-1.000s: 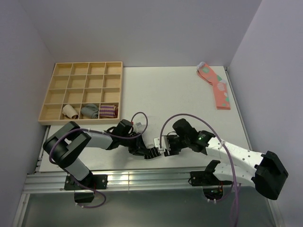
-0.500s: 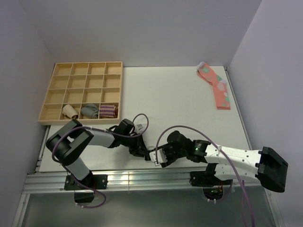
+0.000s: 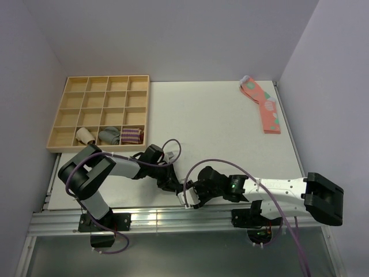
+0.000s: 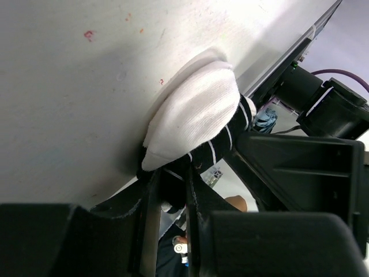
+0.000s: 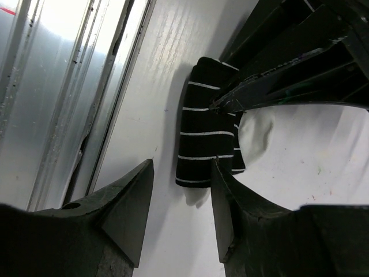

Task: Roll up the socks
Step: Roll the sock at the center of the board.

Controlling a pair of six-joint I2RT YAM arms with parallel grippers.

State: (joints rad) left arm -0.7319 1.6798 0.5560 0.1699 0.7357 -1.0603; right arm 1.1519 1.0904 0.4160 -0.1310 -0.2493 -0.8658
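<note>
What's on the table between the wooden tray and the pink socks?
Nothing. The top external view shows bare table from the wooden tray to the pink socks.

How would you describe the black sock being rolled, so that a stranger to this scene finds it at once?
Look at the near edge of the white table, between the left gripper and the right gripper. The sock there, clamped by the left one, is black with thin white stripes and a white end. Unlike it, the pink socks lie at the far right.
</note>
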